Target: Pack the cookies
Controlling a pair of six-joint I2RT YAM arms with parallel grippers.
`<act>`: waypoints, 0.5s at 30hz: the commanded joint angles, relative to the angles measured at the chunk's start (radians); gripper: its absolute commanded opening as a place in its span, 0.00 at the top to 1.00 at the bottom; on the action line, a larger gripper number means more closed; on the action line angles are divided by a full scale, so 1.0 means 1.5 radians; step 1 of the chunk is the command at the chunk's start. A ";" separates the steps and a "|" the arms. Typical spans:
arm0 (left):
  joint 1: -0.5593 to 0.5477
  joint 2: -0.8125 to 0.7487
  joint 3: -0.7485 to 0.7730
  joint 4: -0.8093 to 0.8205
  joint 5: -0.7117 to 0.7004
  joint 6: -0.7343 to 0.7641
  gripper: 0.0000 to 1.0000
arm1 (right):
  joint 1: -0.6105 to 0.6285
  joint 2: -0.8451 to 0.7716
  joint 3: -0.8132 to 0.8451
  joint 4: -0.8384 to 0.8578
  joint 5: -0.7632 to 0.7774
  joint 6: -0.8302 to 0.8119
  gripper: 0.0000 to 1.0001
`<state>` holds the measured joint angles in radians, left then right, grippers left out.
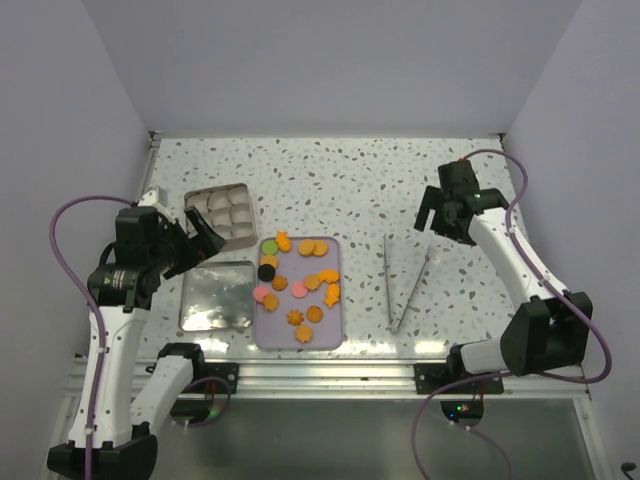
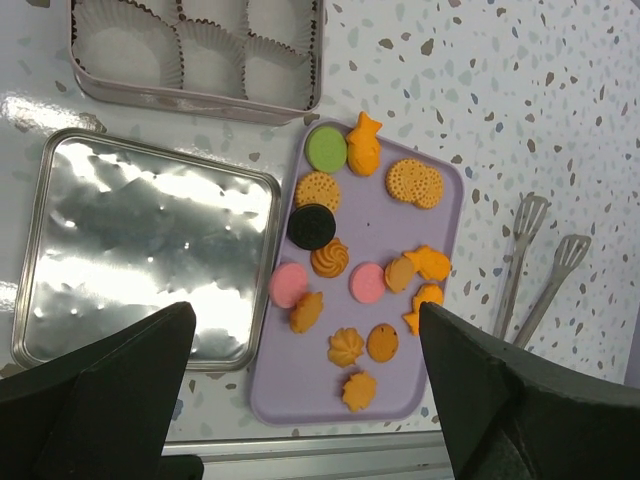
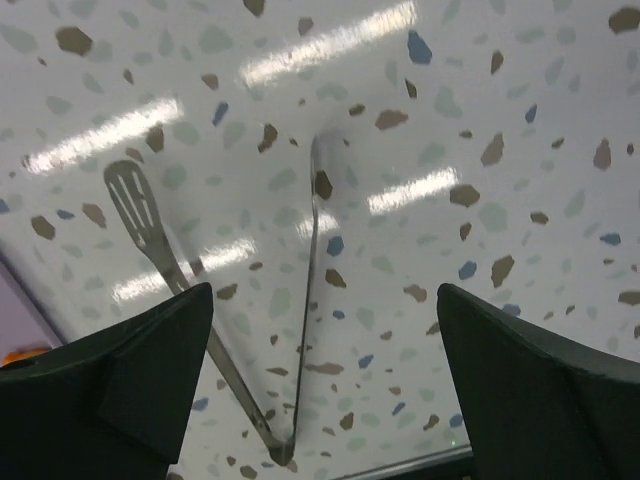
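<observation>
**A:** Top view first: how far along is the packing?

**B:** Not begun, I'd judge. All the cookies [image 1: 300, 285] lie on the lilac tray [image 1: 272, 335], which sits by the near edge of the table [image 1: 330, 170], about midway along it. The tin [image 1: 218, 190] stands just beyond the tray's far left corner. Its lid [image 1: 216, 296] is off and lies beside the tray's left edge, shiny side up.

**A:** And the arms?

**B:** The left gripper [image 1: 205, 232] hangs over the gap between tin and lid, jaws wide, holding nothing. The right gripper [image 1: 440, 222] hovers toward the table's right edge, jaws also wide and empty. It is above the far tips of the tongs [image 1: 389, 280], which lie untouched to the right of the tray.

**A:** What does the left wrist add?

**B:** The inside of the tin. It has white paper cups [image 2: 120, 45], and every one in view is empty, though the far part of the tin is cut off. This view also tells the cookies apart: one green, one black, two pink, the rest orange. One pink one sits right on the tray's left rim.

**A:** And the right wrist?

**B:** Hardly any cookies, only a sliver of the tray at the left border. It shows the tongs up close, lying flat with slotted ends apart and arms meeting at the hinge, between that gripper's spread fingers [image 3: 100, 380]. So every cookie has yet to go into a cup, and the lid probably goes on last
</observation>
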<state>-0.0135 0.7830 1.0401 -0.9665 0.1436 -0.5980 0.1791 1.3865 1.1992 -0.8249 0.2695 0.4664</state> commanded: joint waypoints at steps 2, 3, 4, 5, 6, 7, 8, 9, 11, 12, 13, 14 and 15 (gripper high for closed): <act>0.002 0.001 0.030 0.003 0.017 0.047 0.01 | 0.003 -0.012 -0.027 -0.161 -0.047 0.060 0.04; 0.002 0.002 0.031 0.002 0.017 0.049 0.01 | 0.002 -0.016 -0.042 -0.147 -0.059 0.072 0.05; 0.002 0.002 0.031 0.001 0.020 0.055 0.01 | 0.002 -0.013 -0.061 -0.142 -0.066 0.080 0.06; 0.002 0.003 0.028 0.001 0.025 0.058 0.01 | 0.003 -0.002 -0.077 -0.131 -0.081 0.091 0.09; 0.002 0.004 0.027 0.002 0.025 0.059 0.01 | 0.002 0.004 -0.084 -0.124 -0.087 0.096 0.09; 0.002 0.004 0.025 0.002 0.032 0.059 0.01 | 0.002 0.011 -0.090 -0.117 -0.094 0.101 0.11; 0.001 0.004 0.022 0.004 0.035 0.059 0.01 | 0.003 0.021 -0.093 -0.108 -0.106 0.103 0.12; 0.000 0.003 0.019 0.006 0.037 0.058 0.01 | 0.005 0.029 -0.094 -0.089 -0.111 0.113 0.14; -0.005 0.002 0.015 0.012 0.046 0.057 0.01 | 0.013 0.053 -0.095 -0.070 -0.116 0.127 0.18; -0.007 0.004 0.017 0.012 0.047 0.056 0.01 | 0.017 0.061 -0.088 -0.060 -0.111 0.133 0.20; -0.009 0.006 0.019 0.012 0.045 0.057 0.01 | 0.021 0.075 -0.085 -0.054 -0.104 0.137 0.24; -0.015 0.011 0.023 0.011 0.044 0.058 0.01 | 0.028 0.079 -0.084 -0.046 -0.101 0.145 0.25; -0.018 0.013 0.032 0.010 0.044 0.058 0.01 | 0.029 0.085 -0.085 -0.032 -0.095 0.149 0.27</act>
<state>-0.0242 0.7925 1.0458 -0.9661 0.1837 -0.5346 0.2054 1.4982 1.0569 -0.9379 0.1349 0.6334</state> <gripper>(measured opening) 0.992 0.740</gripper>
